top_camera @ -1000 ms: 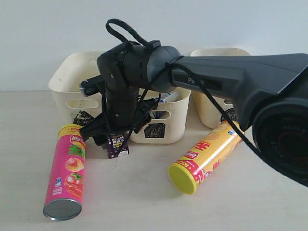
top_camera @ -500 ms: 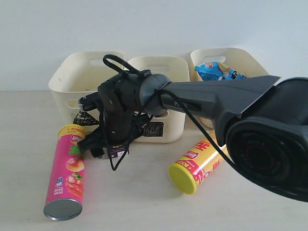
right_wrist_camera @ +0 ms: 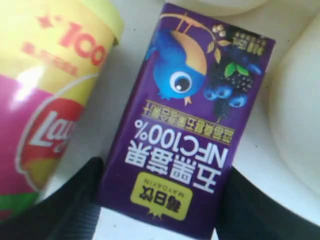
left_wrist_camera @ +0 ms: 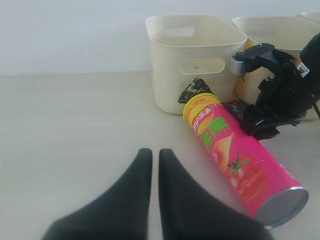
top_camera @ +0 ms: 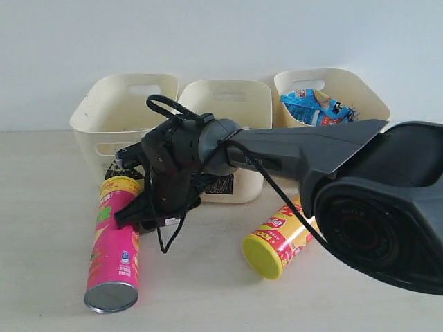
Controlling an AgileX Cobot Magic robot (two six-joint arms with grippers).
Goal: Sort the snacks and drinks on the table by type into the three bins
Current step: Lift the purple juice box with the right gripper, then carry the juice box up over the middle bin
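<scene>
Right wrist view: purple carton (right_wrist_camera: pixel 185 130) between fingers of half-open right claw (right_wrist_camera: pixel 165 175); clamped or not, unclear.

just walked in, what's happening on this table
The right gripper, reaching across the middle, straddles the dark purple drink carton beside the lying pink chip can. The left gripper hangs shut, holding nothing. The yellow chip can lies unsorted; a blue-white noodle bag is in the right-hand cream bin.
</scene>
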